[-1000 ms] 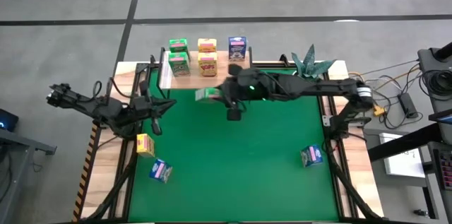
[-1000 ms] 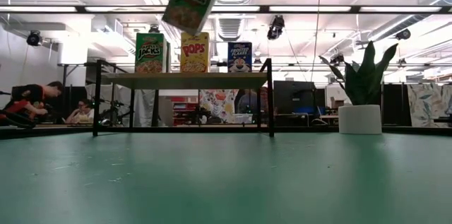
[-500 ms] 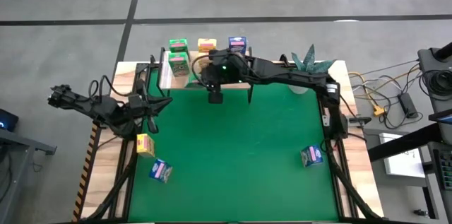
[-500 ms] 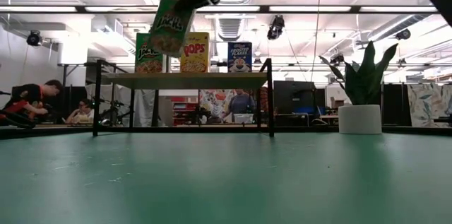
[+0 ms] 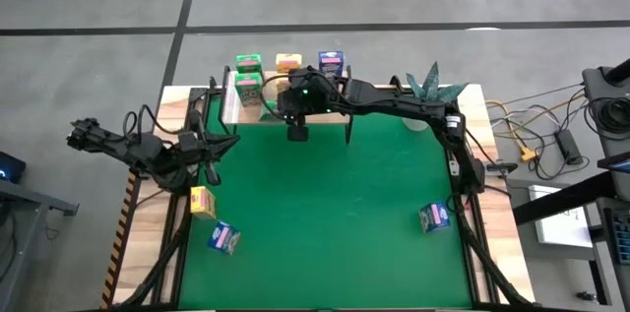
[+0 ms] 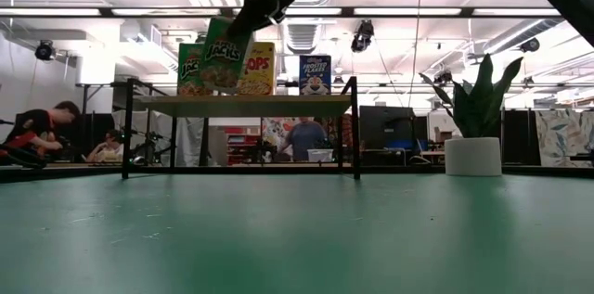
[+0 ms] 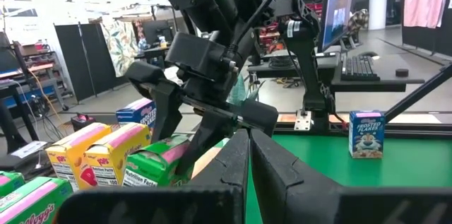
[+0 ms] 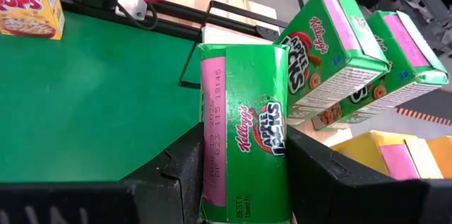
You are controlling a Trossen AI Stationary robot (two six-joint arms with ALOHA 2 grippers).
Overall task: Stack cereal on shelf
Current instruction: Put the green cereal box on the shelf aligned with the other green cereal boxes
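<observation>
Seen from above, a green mat covers the table and the shelf (image 5: 285,91) stands at its far edge, left of centre. The right arm reaches across from the right side and its right gripper (image 5: 285,95) hangs over the shelf's near left part, clamped on a green cereal box (image 5: 268,105) whose edge barely shows past the wrist. Other boxes already stand on the plank: two green at the left, yellow in the middle, one blue to the right. The left gripper (image 5: 219,145) waits near the table's left edge, fingers pressed together on nothing, with a yellow box (image 5: 202,201) and a blue box (image 5: 224,239) lying on the mat near it and another blue box (image 5: 434,217) at the near right. From table height, the held green box (image 6: 223,55) hangs tilted just above the plank (image 6: 243,106), in front of the standing green one. The left wrist camera shows the right arm from the side. The right wrist camera shows the carried box (image 8: 244,146) pinched across its width, long axis running away from the wrist. The shelf's free spot appears to lie directly beneath it.
</observation>
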